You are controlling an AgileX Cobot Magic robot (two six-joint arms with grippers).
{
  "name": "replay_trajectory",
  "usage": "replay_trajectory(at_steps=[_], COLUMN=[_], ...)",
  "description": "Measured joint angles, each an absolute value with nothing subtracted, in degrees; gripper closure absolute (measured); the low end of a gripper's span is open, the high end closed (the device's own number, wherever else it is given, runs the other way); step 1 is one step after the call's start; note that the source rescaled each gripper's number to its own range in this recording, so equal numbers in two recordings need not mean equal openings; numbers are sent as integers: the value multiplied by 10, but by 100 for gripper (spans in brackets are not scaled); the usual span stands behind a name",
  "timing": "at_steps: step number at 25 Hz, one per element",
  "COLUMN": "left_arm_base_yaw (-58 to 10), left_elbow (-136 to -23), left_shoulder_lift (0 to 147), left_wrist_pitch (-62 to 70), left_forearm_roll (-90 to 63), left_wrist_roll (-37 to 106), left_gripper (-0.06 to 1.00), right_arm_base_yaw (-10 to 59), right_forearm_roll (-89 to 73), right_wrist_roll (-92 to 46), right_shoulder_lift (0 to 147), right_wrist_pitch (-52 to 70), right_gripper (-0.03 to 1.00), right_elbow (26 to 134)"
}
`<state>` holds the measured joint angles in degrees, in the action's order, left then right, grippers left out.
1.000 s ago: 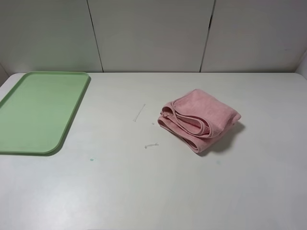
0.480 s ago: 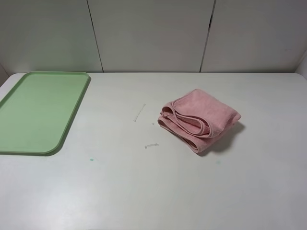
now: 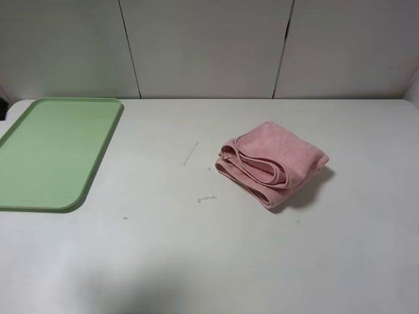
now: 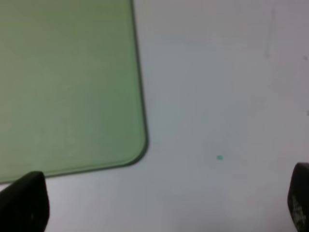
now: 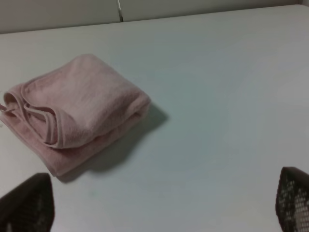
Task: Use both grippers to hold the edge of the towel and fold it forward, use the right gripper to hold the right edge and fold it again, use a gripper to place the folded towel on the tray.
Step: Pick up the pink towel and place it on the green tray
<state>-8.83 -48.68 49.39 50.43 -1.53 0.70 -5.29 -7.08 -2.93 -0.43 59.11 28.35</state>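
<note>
The left gripper point(image 4: 159, 203) is hanging above the table point(image 3: 196, 255) with its jaws spread wide and nothing between them; only the two dark fingertips point(image 4: 24, 203) are showing at the edges of the left wrist view. It is hovering just off the near rounded corner of the tray point(image 4: 67, 87), not touching it, and a tiny green speck point(image 4: 219, 157) is lying on the bare tabletop between the fingers.

The right gripper point(image 5: 159, 203) is likewise hanging released and empty, its fingertips point(image 5: 26, 205) standing far apart over bare table, looking toward the towel point(image 5: 77, 111) and well short of it.

Only a small dark piece of the left arm is appearing in the high view, at the left edge. There the towel point(image 3: 272, 163) is lying bunched in loose folds right of centre on the table, its stitched hem point(image 3: 258, 171) curling along the layered side facing the tray. The tray point(image 3: 52, 150) is sitting at the far left, well apart from the towel. A few faint marks point(image 3: 190, 154) are showing on the table between them.
</note>
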Motion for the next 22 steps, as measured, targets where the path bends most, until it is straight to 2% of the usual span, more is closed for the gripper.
replay_trajectory(at_steps=[11, 22], left_arm_base_yaw=[-249, -352], left_elbow=[-570, -743], left_shoulder_lift=[752, 1012], left_wrist_pitch=[387, 326], left_forearm_roll=[-19, -30], left_wrist_roll=[-45, -51], left_gripper=[-5, -5], right_arm_base_yaw=[-53, -53], right_forearm_roll=[-71, -71], right_wrist_roll=[-29, -29], right_shoulder_lift=[-4, -4], right_wrist_pitch=[591, 591], right_gripper=[-3, -3], right_elbow=[284, 284])
